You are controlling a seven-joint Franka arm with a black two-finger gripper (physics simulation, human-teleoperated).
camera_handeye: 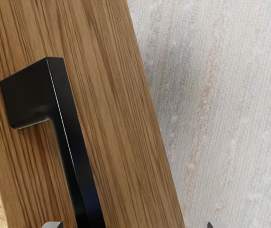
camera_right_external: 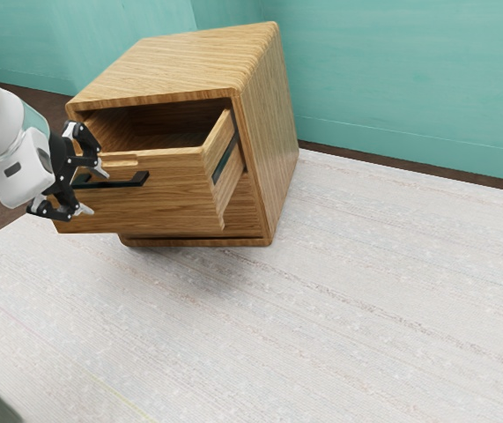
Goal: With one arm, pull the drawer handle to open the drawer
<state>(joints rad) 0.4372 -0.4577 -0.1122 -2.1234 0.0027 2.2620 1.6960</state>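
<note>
One wooden cabinet (camera_right_external: 255, 97) on the pale rug (camera_right_external: 366, 308), with its drawer (camera_right_external: 163, 198) standing partly out, directly ahead of my hand (camera_right_external: 82, 176). One black bar handle (camera_right_external: 123, 179) on the drawer front, lying between my hand's spread fingers and nearer one of them. The hand is open, not clamped.

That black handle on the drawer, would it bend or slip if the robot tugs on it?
The black handle looks like a thick square-edged bar, so probably stiff. Its smooth finish might be slippery. The drawer already stands partly out, so it likely slides easily.
</note>
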